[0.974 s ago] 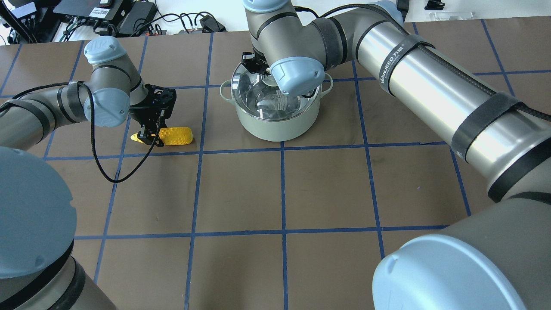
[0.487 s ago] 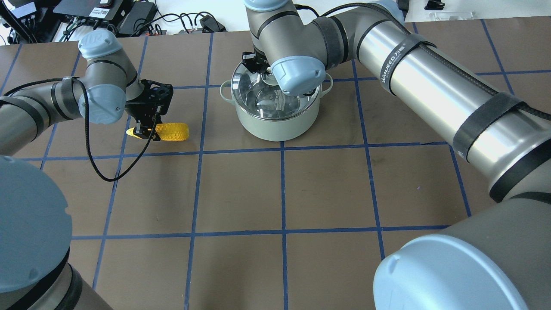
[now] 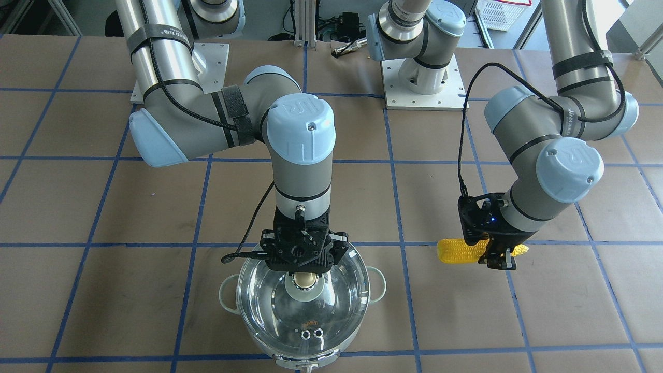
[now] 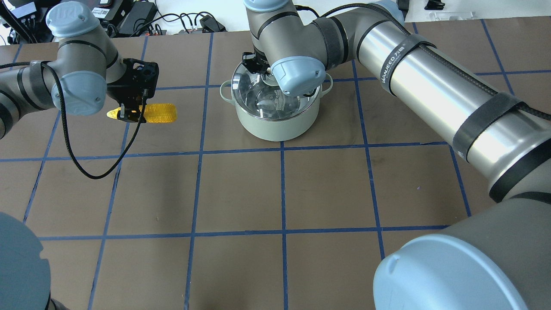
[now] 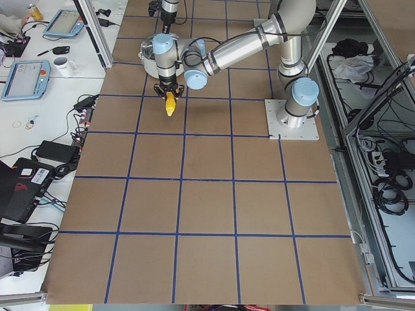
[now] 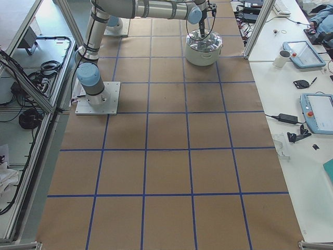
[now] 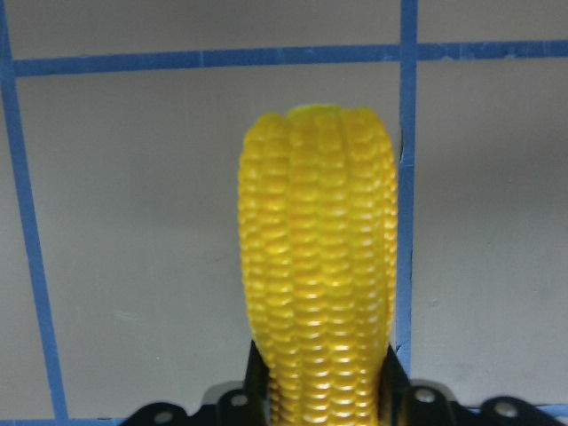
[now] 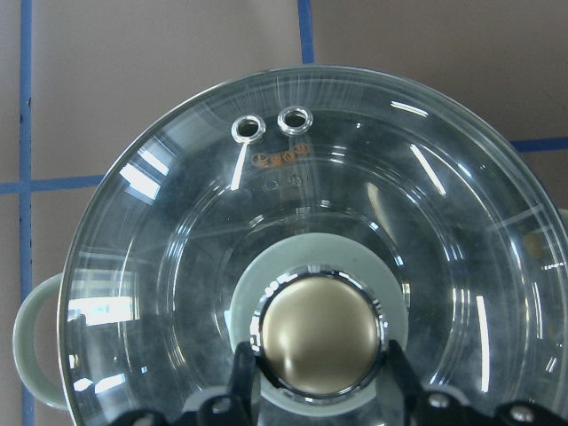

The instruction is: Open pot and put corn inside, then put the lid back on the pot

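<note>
The mint-green pot stands at the table's far middle. The clear glass lid lies over its mouth; I cannot tell whether it rests on the rim. My right gripper stands straight above it, and in the right wrist view its fingers are shut on the beige-gold knob. My left gripper is shut on the pointed end of the yellow corn. It holds the corn level above the table, left of the pot. The corn is in the middle of the left wrist view.
Blue tape lines divide the brown table into squares. Cables and electronics lie beyond the far edge. The arm bases stand on plates at the robot's side. The right arm's forearm spans the table's right half.
My left gripper has lifted the corn off the table and carried it up and leftward. The right gripper stays at the lid's knob.
</note>
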You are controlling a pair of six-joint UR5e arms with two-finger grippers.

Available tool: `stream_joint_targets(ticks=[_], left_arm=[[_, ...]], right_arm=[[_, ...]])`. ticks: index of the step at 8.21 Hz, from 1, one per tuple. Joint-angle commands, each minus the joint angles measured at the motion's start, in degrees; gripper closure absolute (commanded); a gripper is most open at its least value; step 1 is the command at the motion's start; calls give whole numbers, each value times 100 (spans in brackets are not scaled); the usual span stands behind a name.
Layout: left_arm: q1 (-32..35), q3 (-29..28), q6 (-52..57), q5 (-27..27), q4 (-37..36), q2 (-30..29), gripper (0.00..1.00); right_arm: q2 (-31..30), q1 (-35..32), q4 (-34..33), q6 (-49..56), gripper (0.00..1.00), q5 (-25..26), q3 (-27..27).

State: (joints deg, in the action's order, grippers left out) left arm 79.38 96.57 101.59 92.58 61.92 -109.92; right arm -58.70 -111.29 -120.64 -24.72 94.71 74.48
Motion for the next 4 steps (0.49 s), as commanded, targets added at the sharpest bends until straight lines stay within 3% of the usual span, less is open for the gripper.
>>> stream_joint_targets(ticks=[1,4], left_arm=[[7,-6,-25,15,-13,173,100],[7,-6,-52,6,-48,182,100]], right_arm=[[-1,2,-3,2,13,-5,-4],[17,-7,-187,73,19,4,-4]])
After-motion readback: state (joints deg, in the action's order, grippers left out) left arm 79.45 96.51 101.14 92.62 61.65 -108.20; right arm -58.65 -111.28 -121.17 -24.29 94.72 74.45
